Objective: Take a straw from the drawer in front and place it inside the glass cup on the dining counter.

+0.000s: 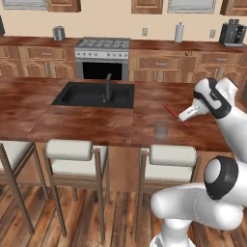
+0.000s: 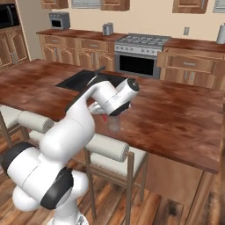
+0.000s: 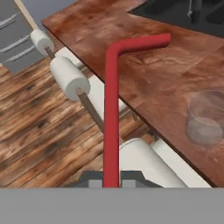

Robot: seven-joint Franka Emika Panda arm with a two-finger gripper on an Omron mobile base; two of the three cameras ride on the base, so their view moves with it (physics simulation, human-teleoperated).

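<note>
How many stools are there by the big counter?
3, all along the dining counter's near edge: left stool, middle stool, and right stool just below the glass cup. More may sit outside the pictures.

Left base view sits behind the arm on its left, high, looking forward and down across the tabletop (image 1: 72, 123) to the stove (image 1: 102, 48) wall. Right base view does the same from the right, angled leftward; both share the sink (image 2: 88, 79), glass cup (image 1: 161, 129), stools (image 2: 107, 154). Hand view looks close along the straw (image 3: 111, 109) at the tabletop edge and floor (image 3: 39, 131).
</note>
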